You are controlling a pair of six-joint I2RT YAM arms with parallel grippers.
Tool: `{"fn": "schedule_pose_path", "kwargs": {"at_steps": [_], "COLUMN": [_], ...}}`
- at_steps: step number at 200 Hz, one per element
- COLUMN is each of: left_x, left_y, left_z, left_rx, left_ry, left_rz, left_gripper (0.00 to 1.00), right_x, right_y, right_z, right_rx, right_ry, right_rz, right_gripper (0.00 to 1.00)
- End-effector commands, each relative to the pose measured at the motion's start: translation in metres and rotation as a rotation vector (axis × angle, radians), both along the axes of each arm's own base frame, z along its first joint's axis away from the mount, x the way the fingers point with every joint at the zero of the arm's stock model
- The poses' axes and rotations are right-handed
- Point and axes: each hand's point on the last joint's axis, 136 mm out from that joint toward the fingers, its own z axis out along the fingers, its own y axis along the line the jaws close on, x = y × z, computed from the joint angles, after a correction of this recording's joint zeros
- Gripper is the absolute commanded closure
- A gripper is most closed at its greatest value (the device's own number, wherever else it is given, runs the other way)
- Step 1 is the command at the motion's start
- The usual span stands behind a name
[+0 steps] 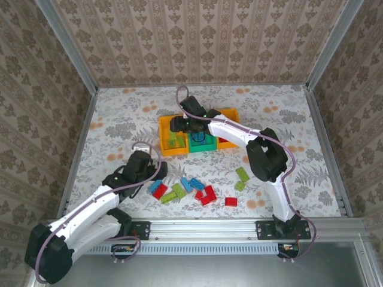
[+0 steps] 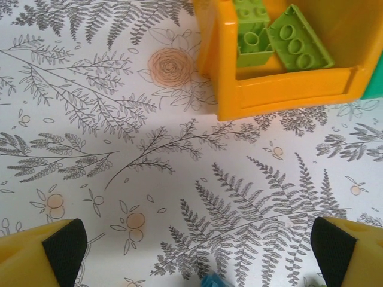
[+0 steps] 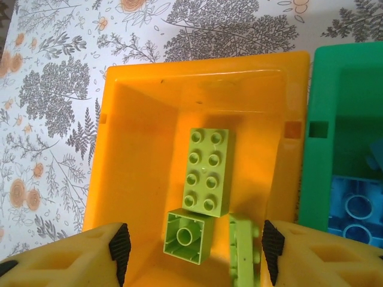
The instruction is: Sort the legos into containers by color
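Seemingly we are at the drop-off step: our right claw (image 3: 194, 248) hangs released over the orange bin (image 3: 197, 66), jaws apart and gripping nothing. Three lime bricks (image 3: 206, 170) lie in the bin beneath it, one on its edge just beside the right-hand finger; whether it touches the pad we cannot tell. Next, we judge, this claw must lift clear and reach for the loose bricks (image 1: 191, 190) on the counter (image 1: 114, 119), near which our left claw (image 2: 198, 245) hovers wide open and empty.
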Motion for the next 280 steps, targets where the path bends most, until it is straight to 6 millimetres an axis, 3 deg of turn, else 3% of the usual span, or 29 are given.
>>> {"fn": "schedule_pose_path", "kwargs": {"at_steps": [1, 29, 54, 83, 136, 201, 280], "left_x": [-0.008, -0.022, -0.043, -0.070, -0.104, -0.116, -0.120], "left_y": [-0.009, -0.027, -0.043, -0.057, -0.062, -0.054, -0.056], "left_z": [0.002, 0.004, 0.002, -0.004, -0.030, -0.051, -0.064], "left_rx": [-0.022, -0.023, -0.008, 0.050, 0.144, 0.238, 0.327], "left_ry": [-0.002, -0.003, 0.020, 0.041, 0.115, 0.190, 0.230], "left_rz": [-0.049, -0.134, -0.226, -0.327, -0.383, -0.372, -0.403], "left_gripper": [0.00, 0.00, 0.02, 0.06, 0.11, 0.15, 0.21], "right_x": [-0.006, -0.016, -0.028, -0.037, -0.047, -0.053, -0.052], "right_y": [0.006, -0.002, -0.022, -0.052, -0.093, -0.119, -0.128], "right_z": [0.017, 0.037, 0.046, 0.039, 0.028, 0.026, 0.023], "right_rx": [0.027, 0.048, 0.022, -0.015, -0.035, -0.063, -0.068], "right_ry": [-0.001, -0.036, -0.068, -0.057, -0.035, -0.032, -0.022], "right_rz": [0.026, 0.033, 0.019, -0.017, -0.076, -0.107, -0.127], "right_gripper": [0.36, 0.31, 0.27, 0.25, 0.24, 0.24, 0.23]}}
